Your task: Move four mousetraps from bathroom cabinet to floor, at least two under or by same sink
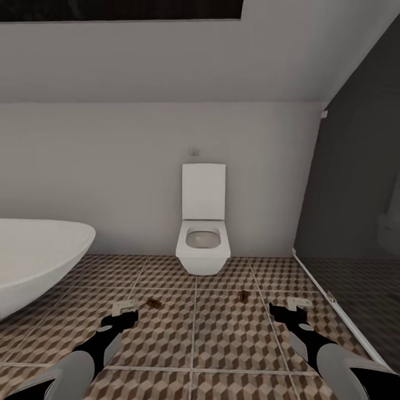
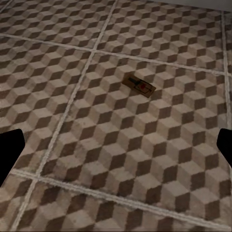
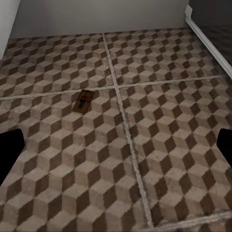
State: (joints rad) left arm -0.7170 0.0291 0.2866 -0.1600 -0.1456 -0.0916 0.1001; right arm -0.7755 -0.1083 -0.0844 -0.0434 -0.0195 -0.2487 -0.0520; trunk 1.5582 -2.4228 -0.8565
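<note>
The bathroom floor spreads under everything — cube-patterned tiles in brown, beige and white with pale grout lines, running up to a plain white wall. A dark glass partition closes the side beyond the right end effector, and the rounded end of a white tub juts in on the side of the left one. A white toilet stands against the wall, straight ahead and between the two arms.

Both arms reach forward and low over the tiles. The left end effector has its fingers spread, nothing between them; in its wrist view the dark fingertips sit far apart at the frame edges. The right end effector is likewise spread and empty.

Two mousetraps lie flat on the floor. One mousetrap rests just ahead of the left end effector, slightly toward the inside. The other mousetrap lies ahead of the right end effector, also toward the inside — well apart from the first.
</note>
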